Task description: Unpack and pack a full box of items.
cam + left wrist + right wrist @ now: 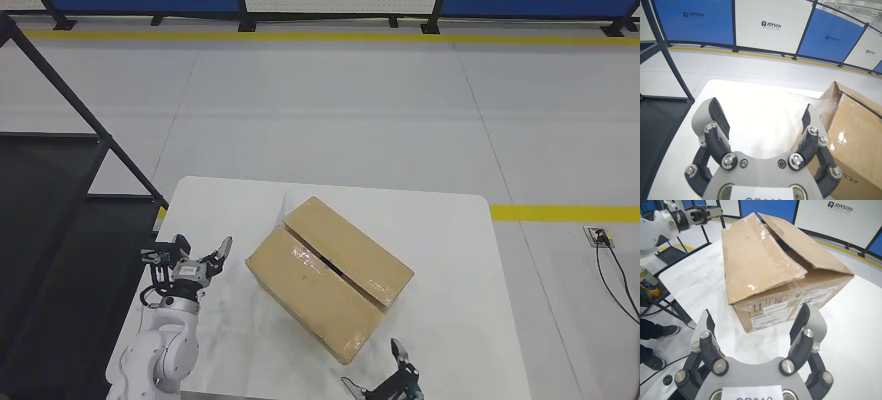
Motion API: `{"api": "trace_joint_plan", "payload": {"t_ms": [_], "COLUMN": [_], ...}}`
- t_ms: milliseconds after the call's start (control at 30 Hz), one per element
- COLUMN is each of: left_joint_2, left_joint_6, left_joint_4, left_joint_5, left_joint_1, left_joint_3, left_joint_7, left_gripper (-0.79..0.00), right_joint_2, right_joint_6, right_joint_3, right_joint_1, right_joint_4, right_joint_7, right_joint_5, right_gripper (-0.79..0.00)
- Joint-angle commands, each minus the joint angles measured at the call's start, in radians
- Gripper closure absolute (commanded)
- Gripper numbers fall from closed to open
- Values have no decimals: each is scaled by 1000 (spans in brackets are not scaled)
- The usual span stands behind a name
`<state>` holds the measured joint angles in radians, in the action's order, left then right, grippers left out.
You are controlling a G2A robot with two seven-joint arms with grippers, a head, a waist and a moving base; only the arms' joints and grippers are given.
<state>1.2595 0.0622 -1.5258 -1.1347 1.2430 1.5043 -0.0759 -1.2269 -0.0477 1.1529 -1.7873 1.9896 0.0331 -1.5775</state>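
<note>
Sitting centre-frame: cardboard box (330,275), probably stiff and heavy, likely needing pinching at loose flap (761,262); left end effector (761,104), right end effector (755,308) gaping empty.

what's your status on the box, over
Left tool open, empty, beside box. Right tool open, empty, at its labelled side. Flaps down, seam ajar. Nothing between tools and box.
</note>
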Motion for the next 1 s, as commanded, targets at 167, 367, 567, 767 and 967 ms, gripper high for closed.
{"api": "trace_joint_plan", "payload": {"t_ms": [167, 367, 567, 767, 967], "left_joint_2": [3, 1, 2, 1, -2], "left_joint_6": [-10, 20, 24, 59, 112], "left_joint_4": [72, 127, 180, 195, 186], "left_joint_5": [-14, -71, -109, -121, -147], "left_joint_1": [-46, -76, -104, -113, -110], "left_joint_3": [-19, -44, -66, -73, -88], "left_joint_7": [31, 72, 73, 63, 55], "left_gripper": [-785, -785, -785, -785, -785], "right_joint_2": [-19, -32, -40, -43, -44], "right_joint_6": [98, 178, 216, 260, 254], "right_joint_3": [-64, -74, -66, -34, 15], "right_joint_1": [74, 114, 141, 125, 93], "right_joint_4": [-54, -65, -66, -40, -9], "right_joint_7": [-38, -92, -130, -123, -66], "right_joint_5": [0, 15, 51, 91, 184], "right_gripper": [-785, -785, -785, -785, -785]}}
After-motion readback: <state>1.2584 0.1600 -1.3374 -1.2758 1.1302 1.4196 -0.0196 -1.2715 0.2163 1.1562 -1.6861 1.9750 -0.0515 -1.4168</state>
